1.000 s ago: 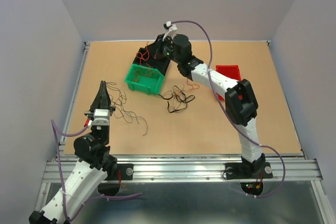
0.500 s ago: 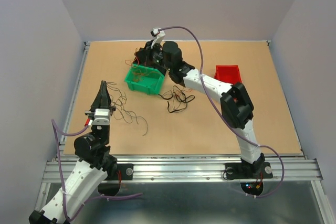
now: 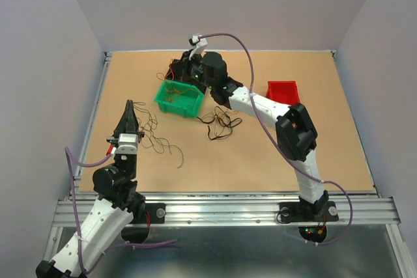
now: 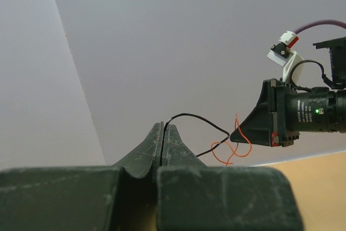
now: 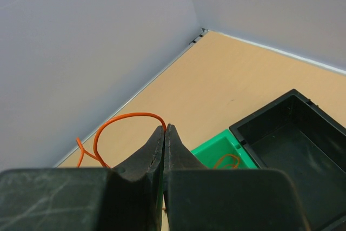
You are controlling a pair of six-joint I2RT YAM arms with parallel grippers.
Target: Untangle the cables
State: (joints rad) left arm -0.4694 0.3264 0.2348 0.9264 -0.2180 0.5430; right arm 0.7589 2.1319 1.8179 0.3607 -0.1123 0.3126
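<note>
The cables are thin black, brown and orange wires. One tangle (image 3: 221, 125) lies mid-table, and loose dark strands (image 3: 156, 136) curl beside my left gripper (image 3: 128, 103). That gripper is raised at the left, pointing away, and is shut on a thin black wire (image 4: 194, 116) that arcs rightward from its tips (image 4: 163, 124). My right gripper (image 3: 174, 71) hovers at the far side of the green bin (image 3: 176, 107). It is shut on an orange wire (image 5: 124, 117) that loops out to the left of its tips (image 5: 165, 126). An orange-brown wire (image 5: 227, 160) lies inside the green bin (image 5: 216, 145).
A black bin (image 5: 292, 150) stands right behind the green one. A red bin (image 3: 283, 89) sits at the right, partly behind the right arm. The back wall and table edge are close behind the right gripper.
The right gripper swung left from over the black bin to the green bin's far side, carrying the orange wire, then stayed nearly still. The left arm has not moved.
</note>
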